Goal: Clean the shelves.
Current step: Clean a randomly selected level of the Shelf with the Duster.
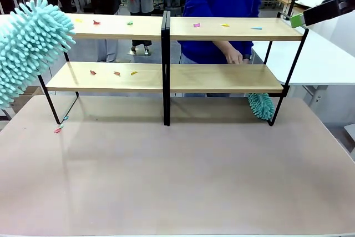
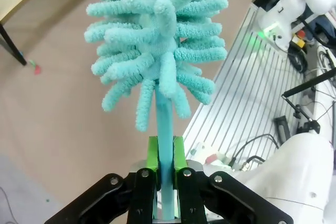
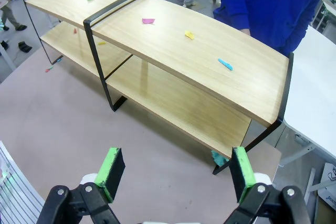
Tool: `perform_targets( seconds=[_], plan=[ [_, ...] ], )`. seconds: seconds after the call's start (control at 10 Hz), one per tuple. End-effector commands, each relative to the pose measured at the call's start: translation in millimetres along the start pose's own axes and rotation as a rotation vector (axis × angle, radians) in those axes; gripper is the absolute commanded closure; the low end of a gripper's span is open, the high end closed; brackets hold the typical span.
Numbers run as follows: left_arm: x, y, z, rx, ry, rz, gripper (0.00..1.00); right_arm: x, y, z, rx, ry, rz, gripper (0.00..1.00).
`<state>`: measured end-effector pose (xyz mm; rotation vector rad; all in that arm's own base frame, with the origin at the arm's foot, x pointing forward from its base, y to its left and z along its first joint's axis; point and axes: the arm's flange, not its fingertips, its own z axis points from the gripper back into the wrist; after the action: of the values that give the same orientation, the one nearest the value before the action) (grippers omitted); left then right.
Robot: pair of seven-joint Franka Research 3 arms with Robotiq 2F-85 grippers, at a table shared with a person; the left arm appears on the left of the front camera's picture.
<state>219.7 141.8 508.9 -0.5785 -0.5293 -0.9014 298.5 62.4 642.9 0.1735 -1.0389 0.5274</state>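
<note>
Tabletop (image 1: 177, 181) bears shelves (image 1: 222, 79); left hand (image 2: 166, 155) grips duster (image 2: 157, 40); right hand (image 3: 177, 167) agape.

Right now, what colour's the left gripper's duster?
The duster is turquoise; left wrist view shows it best.

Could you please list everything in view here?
table: one, pinkish-grey, front of view.
shelves: one, light wood, black frame, on table.
paper scraps: nine, mixed colours, six top boards, three lower left.
loose scraps: three, pink, green and teal, table by left leg.
held duster: one, turquoise, robot's grip.
second duster: one, turquoise, below lower board's right end.
person: one, blue top, behind shelves.
left hand: one, black, shut on held duster.
right hand: one, black, open, empty.
</note>
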Motion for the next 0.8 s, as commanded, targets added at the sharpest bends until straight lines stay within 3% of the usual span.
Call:
perform_targets(
  seconds=[0.0,0.4,0.6,0.7],
  plan=[
    [1.4,-0.2,0.5,-0.016,-0.024,-0.027,0.88,-0.1,-0.1,0.0,0.006,-0.002,-0.007,0.0],
    [0.2,-0.1,-0.2,0.002,0.004,0.003,0.88,-0.1,-0.1,0.0,0.006,-0.002,-0.007,0.0],
    [16.2,0.8,-27.7,-0.06,0.116,-0.028,0.88,-0.1,-0.1,0.0,0.006,-0.002,-0.007,0.0],
    [19.2,0.4,-43.1,-0.073,0.181,0.013,0.88,-0.1,-0.1,0.0,0.006,-0.002,-0.007,0.0]
  ],
)
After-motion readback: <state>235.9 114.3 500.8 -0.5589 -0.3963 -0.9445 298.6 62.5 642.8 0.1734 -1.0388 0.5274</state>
